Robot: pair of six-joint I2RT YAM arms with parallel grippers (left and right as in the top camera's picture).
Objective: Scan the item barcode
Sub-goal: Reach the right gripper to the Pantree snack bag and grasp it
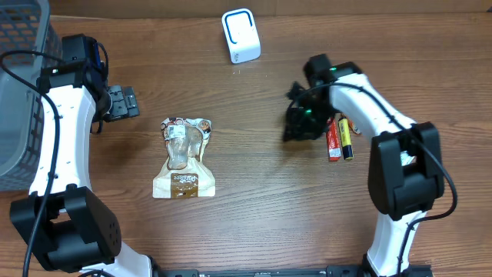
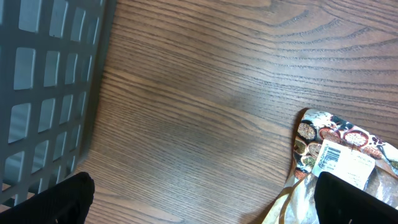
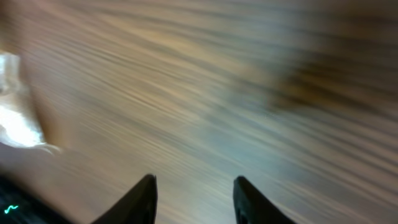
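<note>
The item, a tan snack pouch (image 1: 184, 158) with a white barcode label (image 2: 330, 158) near its top, lies flat on the wooden table left of centre. A white scanner (image 1: 241, 35) stands at the back centre. My left gripper (image 1: 129, 102) hovers left of the pouch's top, open, and in its wrist view the left gripper (image 2: 205, 205) holds nothing, with the pouch (image 2: 339, 155) beside its right finger. My right gripper (image 1: 294, 123) hangs right of centre, well clear of the pouch. In the blurred right wrist view the right gripper (image 3: 196, 190) is open over bare wood.
A grey slatted basket (image 1: 23, 85) fills the far left edge. A red tube (image 1: 334, 139) and a yellow-black one (image 1: 346, 138) lie side by side just right of my right gripper. The basket wall (image 2: 43, 87) shows in the left wrist view.
</note>
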